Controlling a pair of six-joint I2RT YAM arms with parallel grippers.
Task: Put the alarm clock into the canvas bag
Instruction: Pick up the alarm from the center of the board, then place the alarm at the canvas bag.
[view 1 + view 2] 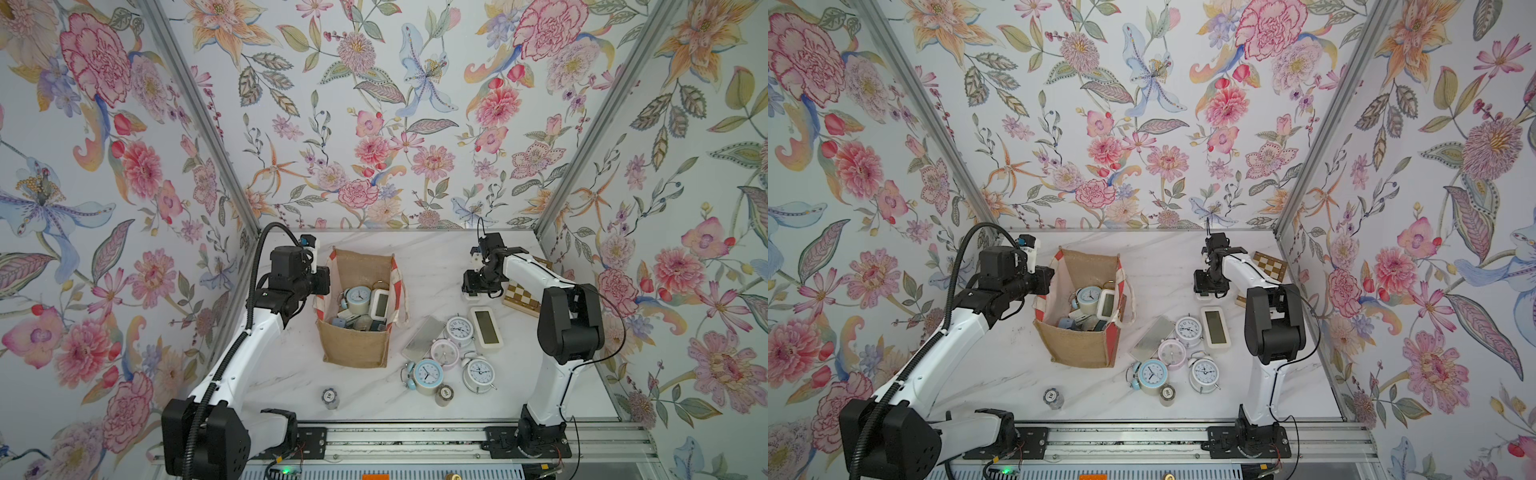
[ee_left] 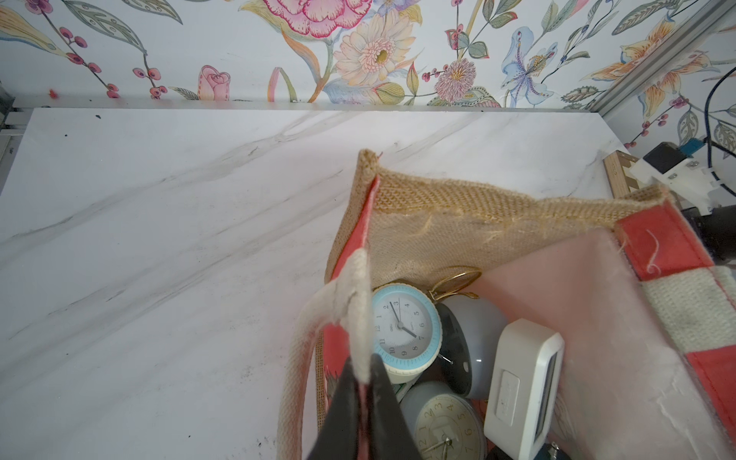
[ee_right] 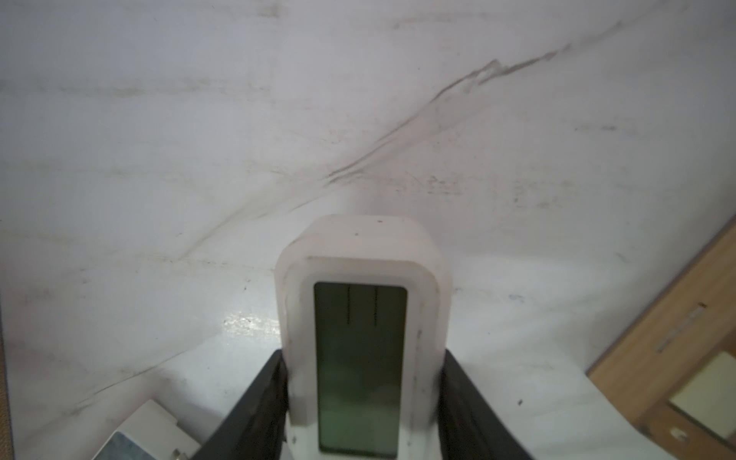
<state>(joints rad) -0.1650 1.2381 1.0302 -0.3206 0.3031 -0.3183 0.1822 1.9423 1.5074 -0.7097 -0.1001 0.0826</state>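
Observation:
The canvas bag (image 1: 353,345) (image 1: 1075,345) stands upright on the marble table, mouth open, with several clocks inside. My left gripper (image 2: 363,364) (image 1: 322,282) is shut on the bag's left rim, pinching the white handle webbing (image 2: 358,278) where it joins the striped side panel. My right gripper (image 3: 363,358) (image 1: 471,289) is to the right of the bag, shut on a white digital alarm clock (image 3: 360,318) with a dark blank screen. Its black fingers (image 3: 267,382) press both long sides of the clock, which is lifted off the tabletop.
More clocks lie right of the bag: a white digital one (image 1: 486,328), round white (image 1: 459,330), pink (image 1: 444,353), blue (image 1: 427,374) and twin-bell (image 1: 478,372), plus a silver slab (image 1: 422,336). A chessboard (image 1: 521,297) sits behind the right arm. Two small jars (image 1: 330,397) (image 1: 444,392) stand near the front.

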